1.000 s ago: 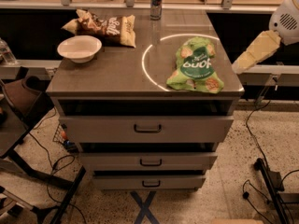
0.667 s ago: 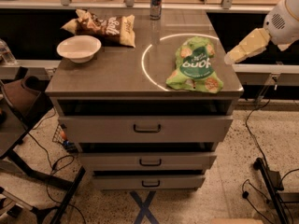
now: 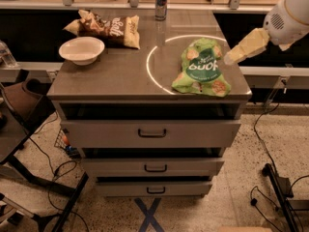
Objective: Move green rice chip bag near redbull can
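Note:
The green rice chip bag (image 3: 203, 67) lies flat on the right part of the cabinet top (image 3: 116, 74), inside a bright ring of light. The redbull can (image 3: 161, 2) stands upright at the far edge of the top, a little left of the bag and well behind it. My gripper (image 3: 231, 58) comes in from the upper right on a white arm, its cream-coloured tip just right of the bag's upper right edge and above the cabinet's right edge. It holds nothing.
A brown-and-cream chip bag (image 3: 107, 27) lies at the far left of the top. A white bowl (image 3: 81, 50) sits in front of it. The cabinet has three drawers (image 3: 152, 132). Cables and stands lie on the floor on both sides.
My arm has moved left and down toward the green bag; its tip is now close to the bag's right edge. The bag, can, bowl and brown bag have not moved.

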Available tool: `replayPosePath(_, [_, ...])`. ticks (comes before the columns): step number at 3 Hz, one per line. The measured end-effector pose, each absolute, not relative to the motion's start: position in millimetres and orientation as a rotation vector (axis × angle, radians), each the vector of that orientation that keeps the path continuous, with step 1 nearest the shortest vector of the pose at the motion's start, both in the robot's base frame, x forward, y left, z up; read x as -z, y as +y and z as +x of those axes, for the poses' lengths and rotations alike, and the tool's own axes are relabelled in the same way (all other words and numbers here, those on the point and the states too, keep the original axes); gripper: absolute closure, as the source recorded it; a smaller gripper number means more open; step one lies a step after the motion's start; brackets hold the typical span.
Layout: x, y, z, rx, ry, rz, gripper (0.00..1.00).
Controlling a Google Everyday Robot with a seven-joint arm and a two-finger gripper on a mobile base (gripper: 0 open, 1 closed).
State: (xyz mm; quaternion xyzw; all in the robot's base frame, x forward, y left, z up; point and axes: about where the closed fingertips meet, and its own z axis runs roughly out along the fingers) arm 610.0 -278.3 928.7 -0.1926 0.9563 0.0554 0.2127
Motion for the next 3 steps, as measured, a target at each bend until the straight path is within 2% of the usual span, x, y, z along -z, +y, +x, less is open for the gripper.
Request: replayPosePath(3, [-906, -210, 679, -0.297, 2.586, -0.505, 0.0])
